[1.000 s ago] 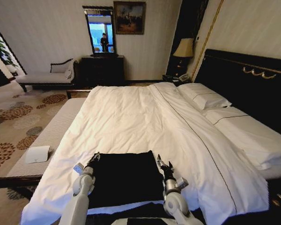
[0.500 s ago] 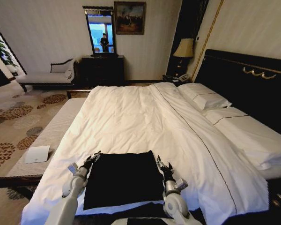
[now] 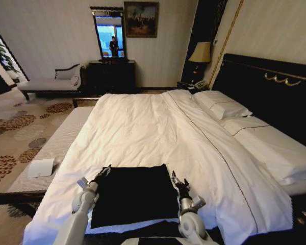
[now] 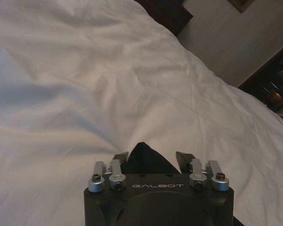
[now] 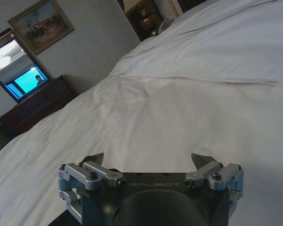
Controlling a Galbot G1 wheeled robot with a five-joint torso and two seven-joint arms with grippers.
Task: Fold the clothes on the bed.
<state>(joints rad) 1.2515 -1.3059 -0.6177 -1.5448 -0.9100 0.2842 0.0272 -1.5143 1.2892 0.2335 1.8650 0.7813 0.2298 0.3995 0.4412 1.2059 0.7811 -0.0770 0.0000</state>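
The clothes are one black T-shirt (image 3: 135,196), lying flat as a rectangle on the near edge of the bed (image 3: 143,127). My left gripper (image 3: 103,172) is at the shirt's far left corner. In the left wrist view that gripper (image 4: 152,157) is open, and a black corner of the shirt (image 4: 142,153) pokes up between its fingers. My right gripper (image 3: 177,181) sits at the shirt's far right corner. In the right wrist view this gripper (image 5: 148,160) is open, with only white duvet (image 5: 179,108) ahead of it.
White pillows (image 3: 222,104) lie against the dark headboard (image 3: 275,97) on the right. A striped bench (image 3: 53,145) with a white box (image 3: 41,167) runs along the bed's left side. A dark dresser (image 3: 111,76) and a lamp (image 3: 201,52) stand by the far wall.
My left gripper has stayed at the shirt's far left corner. The right gripper has hardly moved.
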